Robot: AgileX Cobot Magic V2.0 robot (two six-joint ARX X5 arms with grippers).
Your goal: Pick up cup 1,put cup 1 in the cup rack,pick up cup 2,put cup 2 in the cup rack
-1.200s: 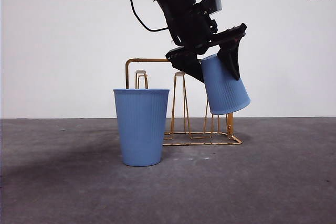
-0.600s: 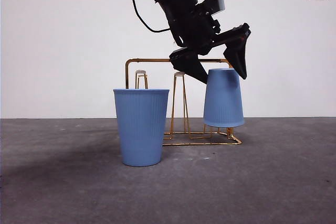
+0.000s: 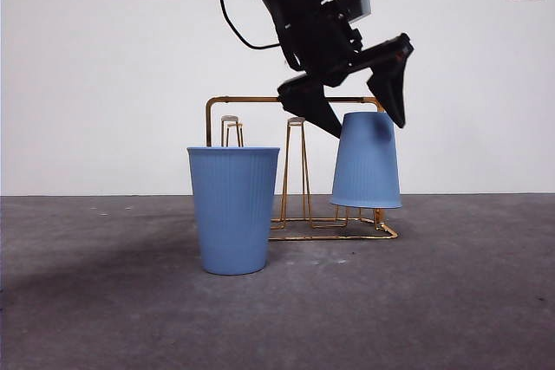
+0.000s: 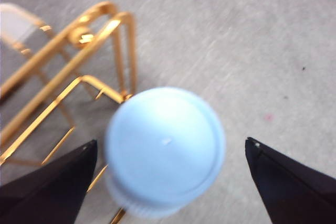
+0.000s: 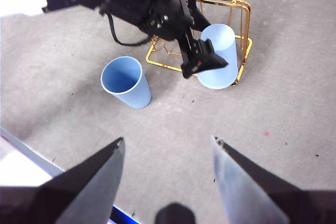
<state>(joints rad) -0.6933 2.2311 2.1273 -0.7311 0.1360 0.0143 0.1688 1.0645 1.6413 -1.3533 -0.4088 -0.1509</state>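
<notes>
A blue ribbed cup (image 3: 367, 162) hangs upside down over a right-hand peg of the gold wire cup rack (image 3: 251, 100). My left gripper (image 3: 368, 126) hovers just above the cup's base, open, its jaws spread to either side without touching it. The left wrist view looks straight down on that cup (image 4: 165, 148) between the wide jaws of the left gripper (image 4: 171, 142), with the cup rack (image 4: 79, 30) beside it. A second blue cup (image 3: 234, 210) stands upright on the table in front of the rack's left end. My right gripper (image 5: 167, 140) is open and empty, high above the table.
The rack's other pegs (image 3: 297, 123) stand bare. From the right wrist view I see the upright cup (image 5: 125, 81), the inverted cup (image 5: 219, 59), the rack (image 5: 244, 19) and the left arm (image 5: 152, 3) reaching over them. Grey table surface (image 3: 451, 301) surrounds them.
A second ago the left gripper held the cup tilted beside the rack. The cup then settled upside down over the peg, and the jaws have opened off it.
</notes>
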